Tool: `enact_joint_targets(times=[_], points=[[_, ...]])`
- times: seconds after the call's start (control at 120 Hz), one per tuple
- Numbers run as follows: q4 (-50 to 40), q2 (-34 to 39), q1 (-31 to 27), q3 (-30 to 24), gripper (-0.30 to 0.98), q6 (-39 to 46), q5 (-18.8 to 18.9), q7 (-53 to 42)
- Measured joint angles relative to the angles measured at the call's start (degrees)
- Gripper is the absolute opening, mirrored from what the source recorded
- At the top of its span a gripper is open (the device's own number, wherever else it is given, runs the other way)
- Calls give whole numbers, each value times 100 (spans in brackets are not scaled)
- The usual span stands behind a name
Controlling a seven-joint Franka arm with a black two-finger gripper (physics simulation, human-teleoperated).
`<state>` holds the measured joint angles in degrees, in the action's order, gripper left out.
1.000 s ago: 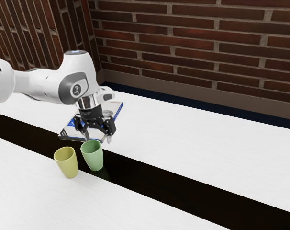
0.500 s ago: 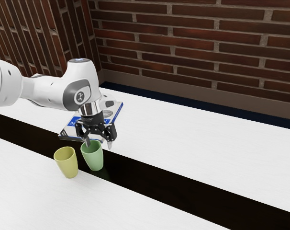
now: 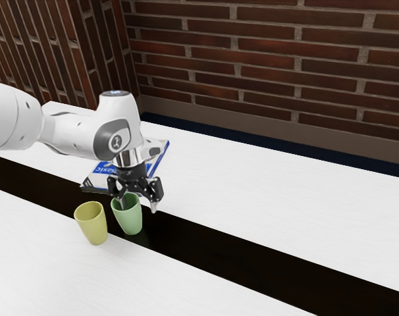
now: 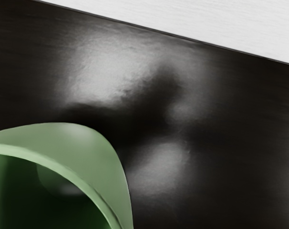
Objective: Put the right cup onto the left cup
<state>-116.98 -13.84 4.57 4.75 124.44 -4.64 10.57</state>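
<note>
At the exterior view's left, the yellow cup (image 3: 94, 227) stands on the white counter (image 3: 252, 194). Next, the green cup (image 3: 129, 220) stands on the black stripe (image 3: 206, 247). The end effector (image 3: 139, 206) is at its top, released, fingers spread apart.

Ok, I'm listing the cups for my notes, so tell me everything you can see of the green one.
The green cup is pale green, smooth and slightly glossy, like glazed ceramic or plastic. Its round wall narrows from a wide rim to a smaller base; I see no handle. It stands upright, mouth up, on the dark strip, a narrow gap from the yellow cup. My open gripper is at its rim; whether they touch, I cannot tell.
</note>
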Motion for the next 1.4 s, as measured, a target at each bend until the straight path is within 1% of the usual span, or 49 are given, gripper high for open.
enact_joint_targets(times=[0.067, 0.133, 0.383, 0.55, 0.667, 0.792, 1.083, 1.217, 1.4], points=[[5, -28, -5, 0, 62, 8, -1, 6], [6, -34, -7, 5, 56, 12, -5, 12], [7, -3, -25, 17, 29, 19, -3, 25], [13, 1, -18, 18, 8, 18, 31, 29], [10, 5, -22, 18, -1, 18, 44, 34], [8, 41, -21, 57, -5, 9, 62, 40], [-1, 525, 49, 191, -8, -158, 159, 60], [183, 757, 157, 190, -8, -382, 244, 65], [388, 1038, 152, 184, -8, -779, 325, 68]])
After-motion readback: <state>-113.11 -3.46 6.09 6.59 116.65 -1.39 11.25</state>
